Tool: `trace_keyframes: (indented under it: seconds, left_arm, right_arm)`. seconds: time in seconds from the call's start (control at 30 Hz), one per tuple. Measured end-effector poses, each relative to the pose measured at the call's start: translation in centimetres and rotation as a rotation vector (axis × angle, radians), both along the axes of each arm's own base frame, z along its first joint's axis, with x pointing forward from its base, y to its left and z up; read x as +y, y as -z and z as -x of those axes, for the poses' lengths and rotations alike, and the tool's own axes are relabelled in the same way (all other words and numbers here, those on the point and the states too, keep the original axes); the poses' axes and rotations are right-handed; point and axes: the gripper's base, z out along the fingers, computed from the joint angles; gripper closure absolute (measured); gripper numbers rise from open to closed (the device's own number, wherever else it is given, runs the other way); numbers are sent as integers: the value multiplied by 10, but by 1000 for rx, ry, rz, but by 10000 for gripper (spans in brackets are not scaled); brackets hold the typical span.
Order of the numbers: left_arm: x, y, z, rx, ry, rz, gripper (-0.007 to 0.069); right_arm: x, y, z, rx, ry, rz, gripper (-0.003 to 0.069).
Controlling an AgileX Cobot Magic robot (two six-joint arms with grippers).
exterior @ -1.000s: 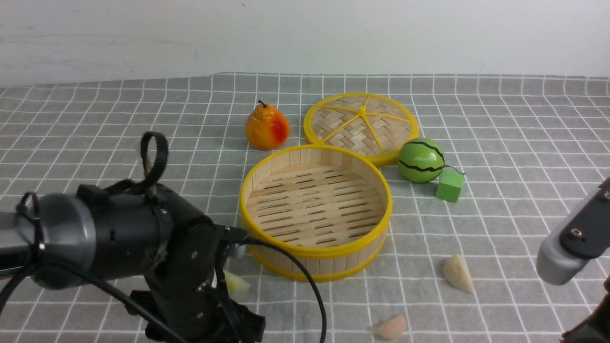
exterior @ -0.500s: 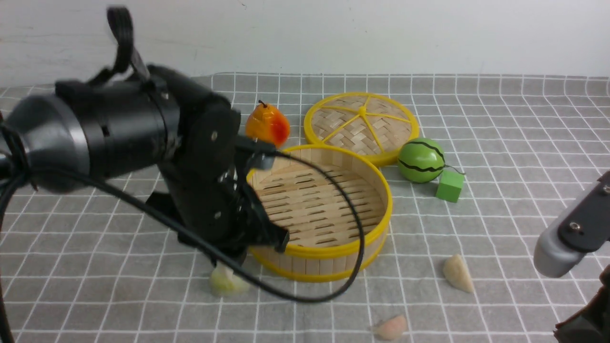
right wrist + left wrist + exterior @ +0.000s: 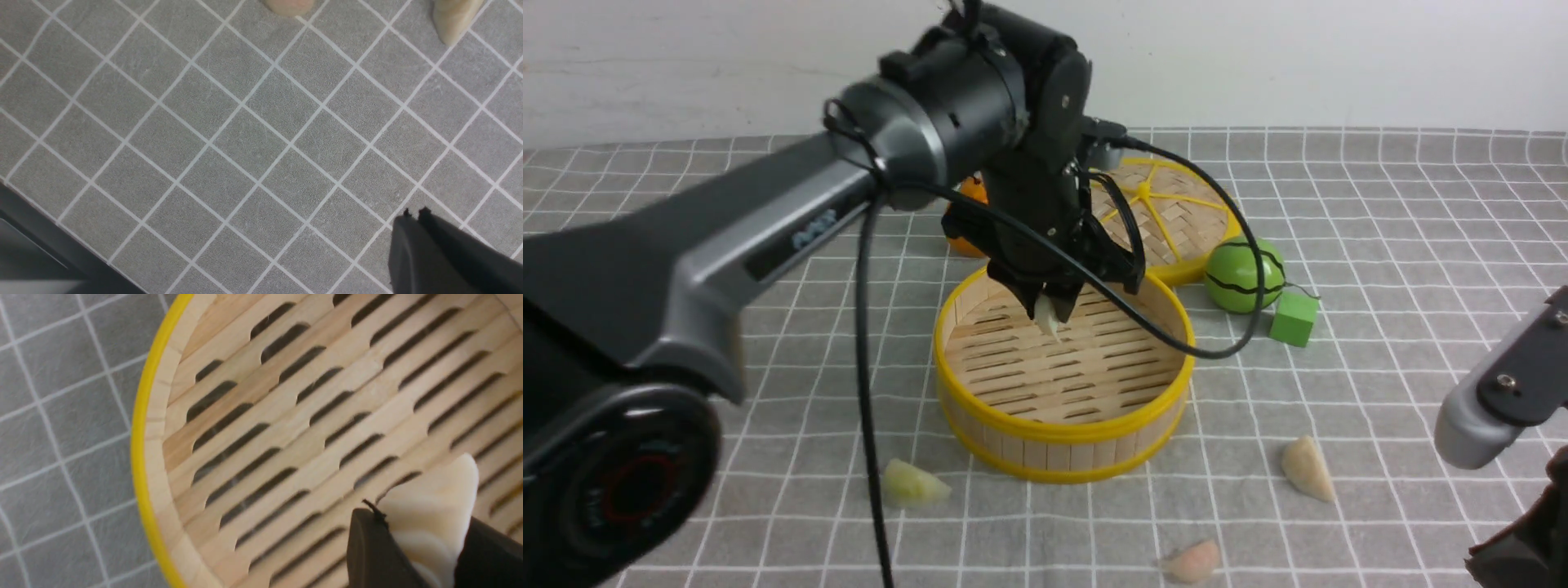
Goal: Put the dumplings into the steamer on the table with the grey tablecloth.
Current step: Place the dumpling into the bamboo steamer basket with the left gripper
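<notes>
The dumplings [image 3: 913,484], likely light and slippery and best pinched across the plump middle, are lying 3 on the tabletop [image 3: 1421,245] near the steamer [image 3: 1062,429], 1 hanging clamped in the left claw [image 3: 1054,306] over its floor, clearest in the left wrist view, the right claw [image 3: 414,214] hovering closed, empty.

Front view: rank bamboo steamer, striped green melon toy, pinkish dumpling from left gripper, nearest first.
1. Round bamboo steamer: left gripper hangs over its floor.
2. Striped green melon toy: off the steamer's right rim.
3. Pinkish crescent dumpling: front right of the steamer.
</notes>
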Motion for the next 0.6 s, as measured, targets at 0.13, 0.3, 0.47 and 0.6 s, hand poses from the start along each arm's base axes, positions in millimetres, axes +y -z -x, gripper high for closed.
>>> trace_keyframes:
  seconds: [0.13, 0.3, 0.47, 0.6]
  left_arm:
    - [-17, 40, -26, 11, 0, -11, 428]
    - [-26, 68, -38, 25, -11, -19, 417]
    - [-25, 63, -40, 8, -23, -20, 241]
    - [-20, 40, -33, 8, -32, -21, 106]
  right_arm:
    - [0, 0, 0, 3, 0, 2, 646]
    - [-1, 1, 2, 24, -2, 13, 642]
    - [-1, 1, 2, 23, -2, 16, 636]
    - [-2, 1, 2, 20, -2, 21, 632]
